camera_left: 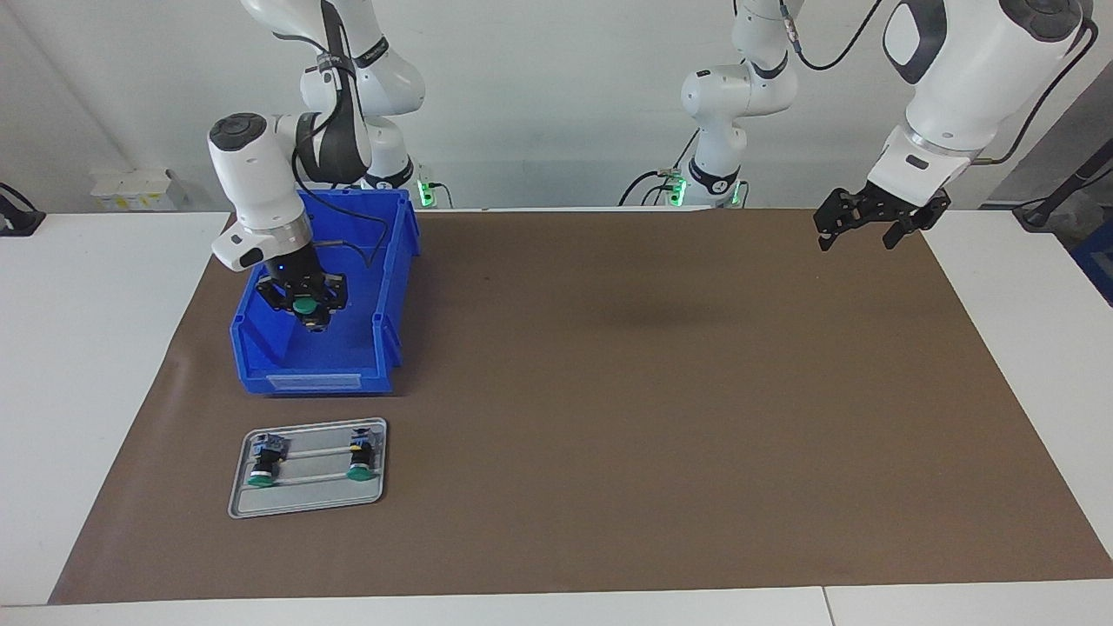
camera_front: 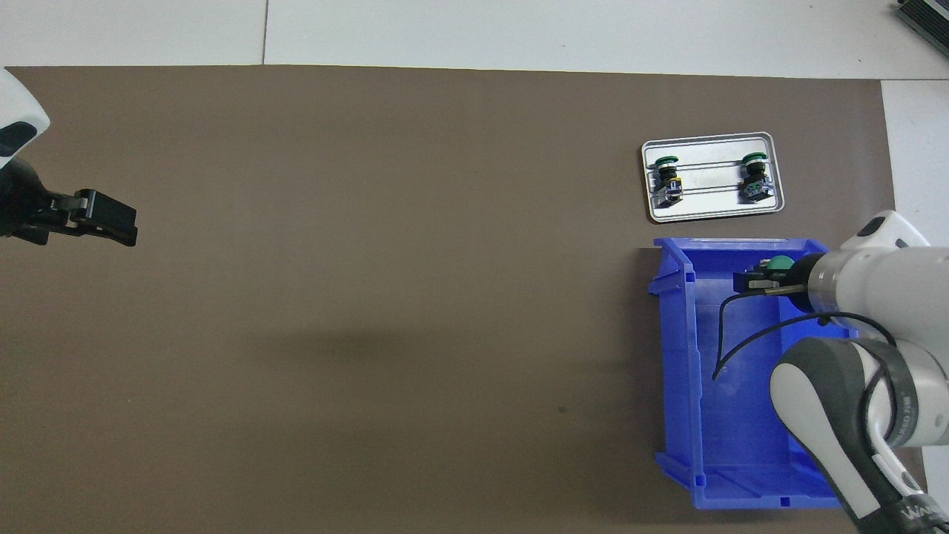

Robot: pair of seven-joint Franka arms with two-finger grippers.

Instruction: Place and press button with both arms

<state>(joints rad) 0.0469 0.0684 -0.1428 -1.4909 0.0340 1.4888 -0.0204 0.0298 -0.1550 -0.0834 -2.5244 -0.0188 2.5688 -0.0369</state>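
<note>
— Two buttons (camera_left: 261, 461) lay on the tray (camera_left: 309, 500), at twelve o'clock from the bin (camera_left: 396, 287)?
— Yes; right hand (camera_left: 306, 306) clamped the button (camera_left: 305, 306) over it; left hand (camera_left: 856, 222) waited, fingers apart

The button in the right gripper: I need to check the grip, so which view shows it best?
The facing view: the button's green cap shows between the right gripper's closed fingers, over the blue bin. The overhead view shows only part of the cap beside the wrist.
</note>
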